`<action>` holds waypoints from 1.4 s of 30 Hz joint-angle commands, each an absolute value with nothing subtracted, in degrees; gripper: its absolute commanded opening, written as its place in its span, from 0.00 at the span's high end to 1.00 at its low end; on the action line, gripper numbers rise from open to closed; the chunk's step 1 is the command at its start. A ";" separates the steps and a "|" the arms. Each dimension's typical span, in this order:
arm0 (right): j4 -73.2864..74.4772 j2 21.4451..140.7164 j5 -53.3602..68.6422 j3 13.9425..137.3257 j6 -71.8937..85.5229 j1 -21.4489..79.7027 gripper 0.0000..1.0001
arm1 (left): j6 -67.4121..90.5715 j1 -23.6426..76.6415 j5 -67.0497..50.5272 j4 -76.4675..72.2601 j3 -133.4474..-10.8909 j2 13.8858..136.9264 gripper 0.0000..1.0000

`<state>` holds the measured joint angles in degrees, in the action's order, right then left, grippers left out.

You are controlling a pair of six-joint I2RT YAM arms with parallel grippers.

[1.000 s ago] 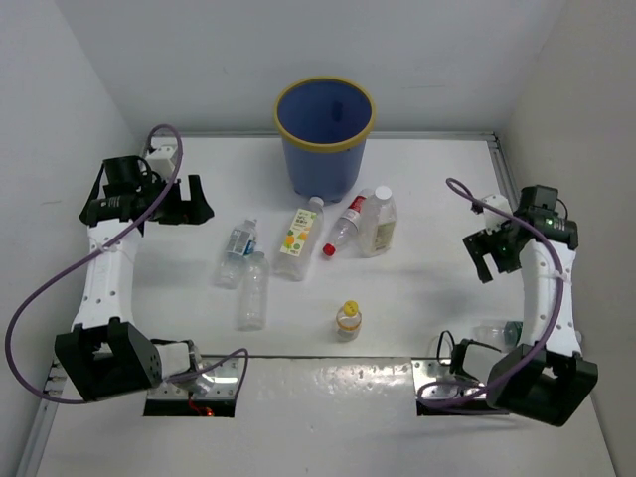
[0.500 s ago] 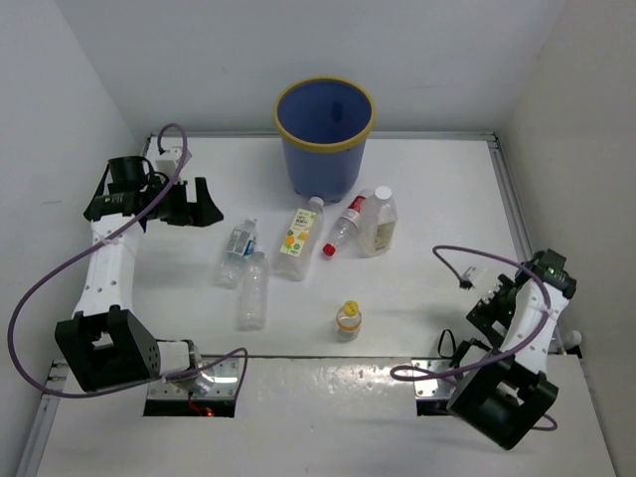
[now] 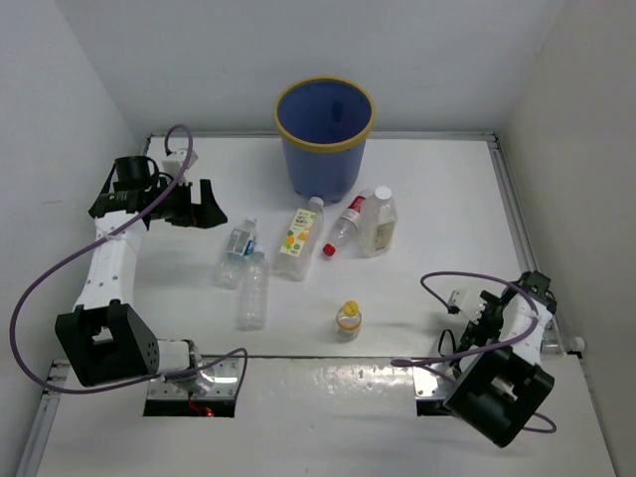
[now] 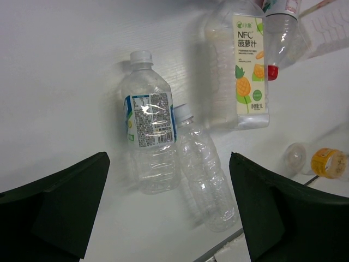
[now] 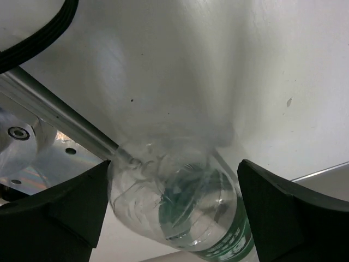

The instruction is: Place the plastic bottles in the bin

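Observation:
The blue bin (image 3: 324, 134) with a yellow rim stands at the back centre. Several clear bottles lie in front of it: a blue-label one (image 3: 237, 250) (image 4: 150, 142), a plain one (image 3: 252, 288) (image 4: 204, 169), a yellow-green label one (image 3: 298, 237) (image 4: 240, 71), a red-cap one (image 3: 343, 227), a white-cap one (image 3: 378, 221). A yellow-cap bottle (image 3: 348, 318) stands nearer. My left gripper (image 3: 204, 204) (image 4: 169, 218) is open and empty, left of the blue-label bottle. My right gripper (image 3: 489, 320) (image 5: 174, 218) is open, with its fingers either side of a green-label bottle (image 5: 185, 218).
White walls close in the table on the left, back and right. A metal strip (image 3: 328, 368) runs along the near edge between the arm bases. A metal rail (image 5: 60, 117) lies just beside the green-label bottle.
My right arm has folded down and back toward its base at the near right, bringing its gripper low around the green-label bottle. My left gripper has shifted slightly right.

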<state>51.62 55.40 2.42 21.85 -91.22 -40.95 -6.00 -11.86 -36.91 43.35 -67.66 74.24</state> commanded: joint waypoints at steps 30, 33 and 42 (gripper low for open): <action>58.73 63.98 42.35 79.79 -25.59 -16.80 0.90 | 14.49 -9.68 -57.39 12.15 -68.29 59.60 0.15; 51.61 66.97 46.75 87.79 -7.06 -10.04 0.90 | 18.18 -4.32 -57.92 5.90 -68.29 58.54 0.15; 21.81 76.02 50.37 96.68 39.34 5.61 0.96 | 34.19 8.25 -56.34 -8.35 -74.96 63.71 0.11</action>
